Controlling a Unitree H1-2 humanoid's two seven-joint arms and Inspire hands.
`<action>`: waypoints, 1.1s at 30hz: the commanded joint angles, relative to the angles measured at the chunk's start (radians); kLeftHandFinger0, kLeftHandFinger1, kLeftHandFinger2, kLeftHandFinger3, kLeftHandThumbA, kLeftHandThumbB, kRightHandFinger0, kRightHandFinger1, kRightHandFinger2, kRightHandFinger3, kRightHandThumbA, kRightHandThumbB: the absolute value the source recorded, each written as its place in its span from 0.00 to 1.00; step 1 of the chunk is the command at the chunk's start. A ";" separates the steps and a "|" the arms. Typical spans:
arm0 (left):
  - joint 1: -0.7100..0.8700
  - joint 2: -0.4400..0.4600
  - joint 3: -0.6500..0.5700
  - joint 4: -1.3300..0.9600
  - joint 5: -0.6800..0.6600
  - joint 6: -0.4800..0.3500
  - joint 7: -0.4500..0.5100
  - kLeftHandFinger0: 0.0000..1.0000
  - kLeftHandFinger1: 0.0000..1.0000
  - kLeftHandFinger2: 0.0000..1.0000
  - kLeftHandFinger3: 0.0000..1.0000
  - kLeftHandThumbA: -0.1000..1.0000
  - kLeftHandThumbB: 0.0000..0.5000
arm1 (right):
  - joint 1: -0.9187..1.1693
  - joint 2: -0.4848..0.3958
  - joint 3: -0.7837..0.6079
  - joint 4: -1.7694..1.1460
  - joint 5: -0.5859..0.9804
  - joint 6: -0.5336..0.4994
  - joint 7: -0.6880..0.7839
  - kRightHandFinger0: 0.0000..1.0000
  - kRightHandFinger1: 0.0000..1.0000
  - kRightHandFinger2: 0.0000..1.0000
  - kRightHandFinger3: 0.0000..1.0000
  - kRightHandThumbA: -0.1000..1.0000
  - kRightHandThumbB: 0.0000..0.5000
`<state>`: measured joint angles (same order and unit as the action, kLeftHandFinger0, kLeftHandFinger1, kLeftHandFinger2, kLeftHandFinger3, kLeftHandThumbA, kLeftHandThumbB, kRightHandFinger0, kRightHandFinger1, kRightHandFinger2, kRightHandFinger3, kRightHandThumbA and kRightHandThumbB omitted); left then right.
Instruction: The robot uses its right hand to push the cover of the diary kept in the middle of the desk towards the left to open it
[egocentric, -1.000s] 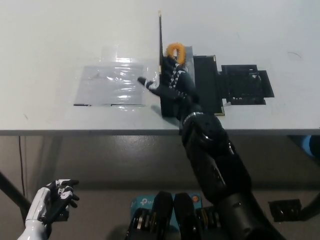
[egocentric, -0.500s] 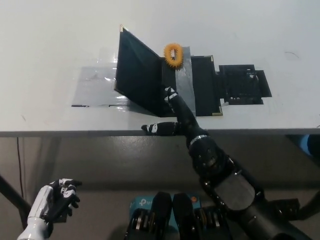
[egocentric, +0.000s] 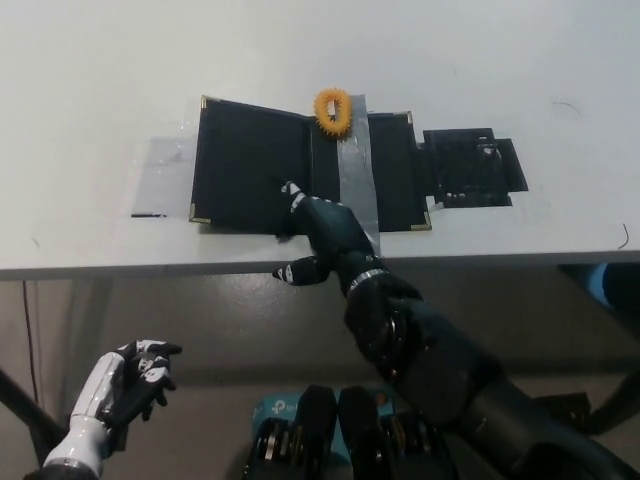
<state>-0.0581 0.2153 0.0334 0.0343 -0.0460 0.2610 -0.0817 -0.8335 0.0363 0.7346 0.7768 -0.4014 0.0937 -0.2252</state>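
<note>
The black diary (egocentric: 300, 165) lies open and flat in the middle of the white desk (egocentric: 90, 70). Its cover (egocentric: 245, 160) rests to the left, over a clear plastic sheet (egocentric: 160, 175). A grey strip (egocentric: 355, 165) runs down the inner page. My black right hand (egocentric: 318, 228) is partly open over the front edge of the cover, thumb held apart, one fingertip touching the cover. My white left hand (egocentric: 130, 385) hangs below the desk at lower left, fingers loosely curled, holding nothing.
An orange spiky ring (egocentric: 331, 108) sits at the diary's top edge on the spine. A black folded flap (egocentric: 470, 168) extends to the diary's right. The desk's front edge (egocentric: 120, 268) runs just below the diary.
The cover swung from upright down to the left and now lies flat. My right hand followed it leftward, then dropped toward the desk's front edge. The camera shifted slightly.
</note>
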 joint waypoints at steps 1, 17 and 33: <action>-0.017 0.007 -0.012 -0.030 0.013 0.002 -0.014 0.13 0.21 0.22 0.44 0.47 0.99 | 0.014 0.117 0.090 0.013 -0.084 -0.046 0.140 0.00 0.11 0.28 1.00 1.00 0.81; 0.020 -0.013 0.005 -0.014 0.002 -0.032 0.006 0.17 0.23 0.27 0.52 0.45 0.91 | 0.053 -0.031 -0.157 -0.338 0.140 0.158 0.363 0.97 1.00 0.97 1.00 1.00 0.57; 0.050 -0.053 0.050 -0.001 -0.030 -0.042 0.033 0.16 0.27 0.29 0.47 0.40 0.82 | -0.027 -0.025 -0.674 -0.541 1.276 0.376 -0.011 0.96 1.00 1.00 1.00 1.00 0.43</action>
<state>-0.0205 0.1834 0.0326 0.0495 -0.0488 0.2645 -0.0795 -0.7290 0.0061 0.3975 0.4618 -0.1177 0.2711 -0.0098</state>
